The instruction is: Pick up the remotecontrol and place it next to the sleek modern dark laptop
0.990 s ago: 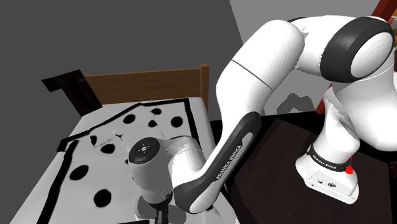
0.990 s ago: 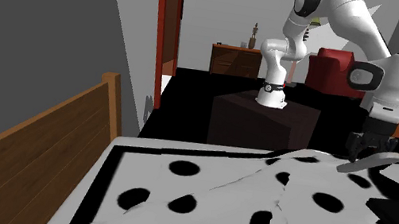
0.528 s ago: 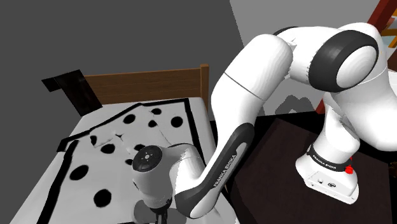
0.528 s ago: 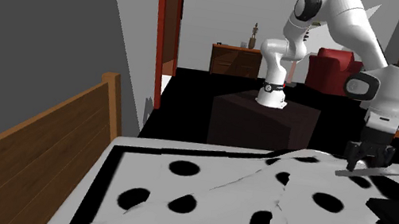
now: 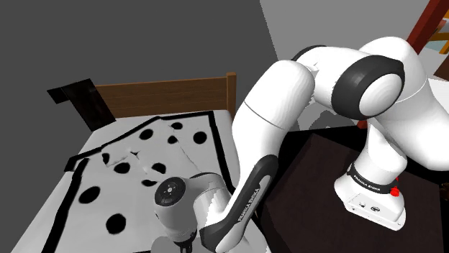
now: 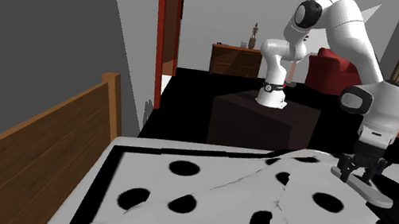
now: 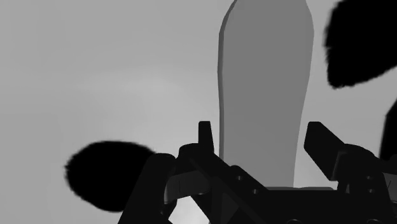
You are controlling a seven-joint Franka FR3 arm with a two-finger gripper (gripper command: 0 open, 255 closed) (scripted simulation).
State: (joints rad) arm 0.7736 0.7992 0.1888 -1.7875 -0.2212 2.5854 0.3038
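Gripper (image 6: 360, 169) clamped across the remote (image 7: 264, 76) near one end: light, stiff, probably slick, so it might swivel.

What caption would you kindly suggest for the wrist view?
Black gripper clasping a grey remote control against a pale, black-spotted bedspread.

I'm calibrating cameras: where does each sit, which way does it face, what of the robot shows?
Shoulder view: beside the dark box stand, looking down over the white black-spotted bedspread toward the brown wooden headboard; white arm shows.
Second exterior view: near the headboard, facing the stand; whole arm, black gripper clasping the flat grey remote control.
Wrist view: on the hand, looking along the fingers at remote and bedspread.
Shared: both exterior views show bedspread, headboard, arm.
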